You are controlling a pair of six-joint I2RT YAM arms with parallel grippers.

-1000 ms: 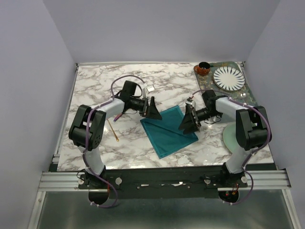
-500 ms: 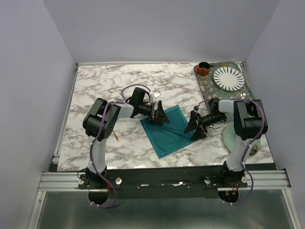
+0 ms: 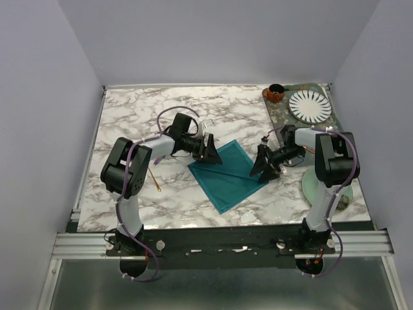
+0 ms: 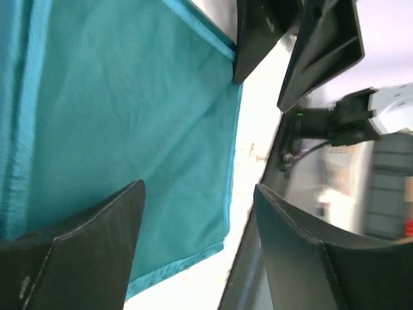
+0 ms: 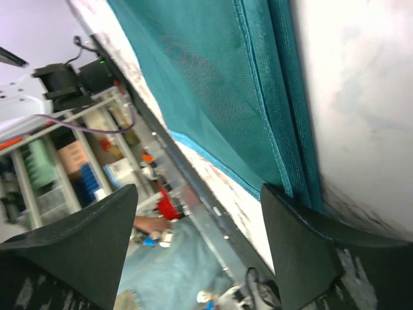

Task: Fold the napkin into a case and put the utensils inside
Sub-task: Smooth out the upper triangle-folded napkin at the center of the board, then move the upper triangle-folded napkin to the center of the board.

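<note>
Left of center in the top view, the gold utensil lies bare on the marble table, well apart from the napkin, so nothing is loaded yet. I cannot pick out the 2nd, iridescent piece with any confidence. Next over, the left gripper sits low at the napkin's upper-left edge. Its wrist view shows the 2 fingers spread wide with flat teal cloth between them and nothing pinched, so I read it as released. The napkin lies at center frame as a skewed 4-sided patch with a crease line across it. The right wrist view shows stacked hems along 1 edge, so I judge at least 1 fold is in. It is far too broad for a case as yet. At its right corner the right gripper is down close to the table, fingers likewise wide apart. The layered edge runs just beside 1 finger but is not clamped. Far right, the pale green saucer lies near the table's right edge, out of play. My read: early in the folding stage, both tools set at opposite edges for the next fold. Narrowing the cloth to a case and slipping both utensils in remain.
</note>
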